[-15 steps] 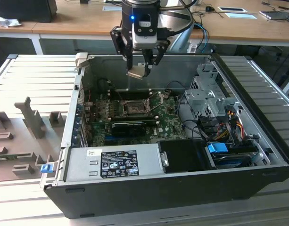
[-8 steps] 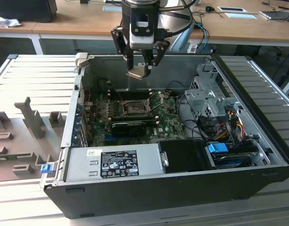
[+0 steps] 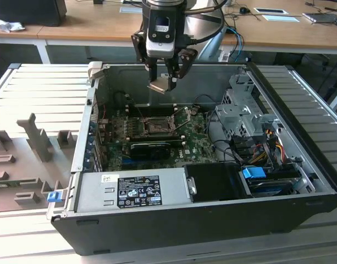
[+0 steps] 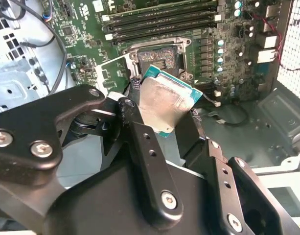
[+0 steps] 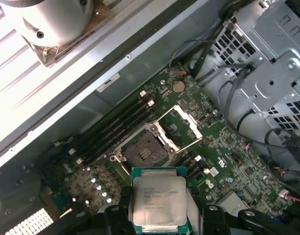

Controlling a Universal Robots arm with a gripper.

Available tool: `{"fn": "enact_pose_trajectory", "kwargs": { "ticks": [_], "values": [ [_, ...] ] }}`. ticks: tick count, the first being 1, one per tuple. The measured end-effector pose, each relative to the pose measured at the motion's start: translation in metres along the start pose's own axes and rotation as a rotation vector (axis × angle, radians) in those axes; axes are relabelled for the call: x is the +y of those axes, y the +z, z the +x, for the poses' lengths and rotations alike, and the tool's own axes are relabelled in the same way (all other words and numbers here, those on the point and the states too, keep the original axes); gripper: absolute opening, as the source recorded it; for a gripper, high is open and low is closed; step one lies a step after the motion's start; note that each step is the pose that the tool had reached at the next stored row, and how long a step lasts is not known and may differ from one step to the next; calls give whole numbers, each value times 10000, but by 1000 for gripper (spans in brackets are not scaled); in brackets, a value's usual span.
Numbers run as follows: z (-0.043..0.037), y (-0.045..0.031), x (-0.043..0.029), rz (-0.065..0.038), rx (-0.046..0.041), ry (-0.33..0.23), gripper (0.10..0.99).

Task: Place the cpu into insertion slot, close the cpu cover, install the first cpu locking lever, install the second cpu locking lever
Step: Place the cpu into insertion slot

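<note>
My fingers (image 5: 115, 218) pinch the cpu (image 5: 158, 198) (metal top showing) clear of the bare insertion slot (image 5: 145, 149), the cpu cover (image 5: 190, 122) hinged open beside it.

In the first wrist view, the tool (image 5: 159, 218) gripping the cpu (image 5: 158, 205) covers the chip's two side edges and is itself cut off by the picture's edge. In the second wrist view, black fingers (image 4: 140, 147) hide part of the cpu, which covers a corner of the socket (image 4: 162, 58). In the exterior view, the arm (image 3: 160, 11) is cut off above, and the socket's parts are too small to tell apart.
</note>
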State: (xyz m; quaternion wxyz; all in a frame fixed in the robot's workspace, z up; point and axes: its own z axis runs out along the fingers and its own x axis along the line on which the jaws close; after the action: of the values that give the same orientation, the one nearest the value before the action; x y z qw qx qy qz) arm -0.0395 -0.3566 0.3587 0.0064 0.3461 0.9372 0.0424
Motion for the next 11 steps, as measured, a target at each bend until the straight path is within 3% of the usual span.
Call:
{"fn": "enact_pose_trajectory", "kwargs": {
  "ticks": [5,11],
  "values": [
    [1,7,3,21,-78,601,529],
    [1,22,2,3,-177,1792,529]
  ]
}}
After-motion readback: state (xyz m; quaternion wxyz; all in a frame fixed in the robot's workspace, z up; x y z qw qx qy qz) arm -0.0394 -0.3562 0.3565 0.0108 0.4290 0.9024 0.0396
